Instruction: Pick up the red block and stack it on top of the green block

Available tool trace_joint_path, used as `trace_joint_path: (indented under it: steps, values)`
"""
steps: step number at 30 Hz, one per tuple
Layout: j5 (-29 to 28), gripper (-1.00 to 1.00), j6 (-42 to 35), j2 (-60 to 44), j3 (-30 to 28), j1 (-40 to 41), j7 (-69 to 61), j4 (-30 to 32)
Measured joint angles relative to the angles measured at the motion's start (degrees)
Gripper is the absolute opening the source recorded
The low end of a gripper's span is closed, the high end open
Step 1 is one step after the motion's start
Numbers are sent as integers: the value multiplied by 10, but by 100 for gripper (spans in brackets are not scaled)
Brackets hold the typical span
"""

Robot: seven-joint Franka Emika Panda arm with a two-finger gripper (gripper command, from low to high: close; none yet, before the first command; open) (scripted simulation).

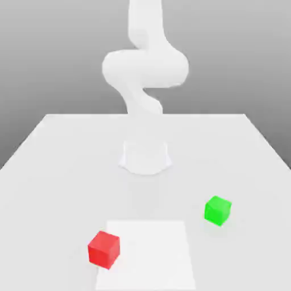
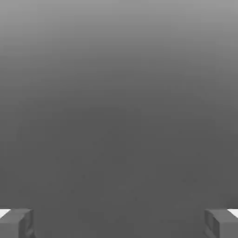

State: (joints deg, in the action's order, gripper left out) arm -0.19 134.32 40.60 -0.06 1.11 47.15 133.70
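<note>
Spreading wide apart with nothing between them, the gripper fingertips frame blank grey ground. On the white table, the red block sits toward the exterior view's left, well apart from the green block farther right; the white arm rises behind.
</note>
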Motion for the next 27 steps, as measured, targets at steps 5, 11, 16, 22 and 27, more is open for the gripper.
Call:
trace_joint_path:
  steps: [5,11,16,22,27]
  values:
    - [-4,0,52,-107,-4,21,27,39]
    - [-8,0,112,-232,-12,43,58,85]
    - [-6,0,163,-336,-22,57,80,123]
    - [9,0,226,-461,-30,76,95,165]
    - [22,0,309,-564,-19,86,89,157]
